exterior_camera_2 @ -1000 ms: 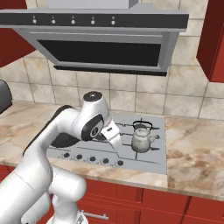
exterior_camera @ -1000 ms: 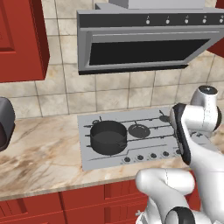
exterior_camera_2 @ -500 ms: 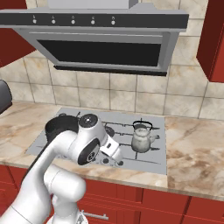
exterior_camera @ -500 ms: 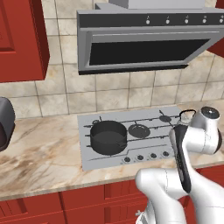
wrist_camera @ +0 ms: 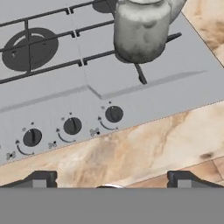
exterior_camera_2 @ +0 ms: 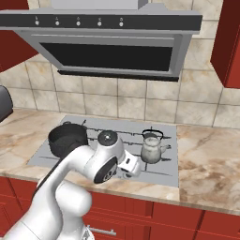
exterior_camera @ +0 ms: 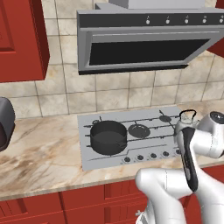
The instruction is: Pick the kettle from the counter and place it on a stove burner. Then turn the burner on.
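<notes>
The silver-grey kettle [exterior_camera_2: 152,149] stands upright on the right front part of the grey cooktop [exterior_camera_2: 171,161], covering the burner under it. Its body fills the top of the hand view, where the kettle [wrist_camera: 142,28] rests on black grate bars. In the left base view my arm hides all but the kettle's handle [exterior_camera: 187,115]. My gripper [wrist_camera: 111,180] is open with nothing between its fingers, hovering over the counter's front strip [wrist_camera: 144,148], just in front of the knob row. From the right base view, the gripper [exterior_camera_2: 130,169] hangs low at the cooktop's front edge, left of the kettle.
Five knobs [wrist_camera: 72,126] line the cooktop's front, the rightmost knob [wrist_camera: 113,114] nearest the kettle. A larger ringed burner [wrist_camera: 30,46] lies to the left. A wide black pot [exterior_camera: 108,135] sits on the left burner. A dark appliance [exterior_camera: 4,122] stands on the counter far left.
My arm has swung down and forward. The hand has dropped from beside the kettle to the cooktop's front edge. The kettle has stayed where it was.
</notes>
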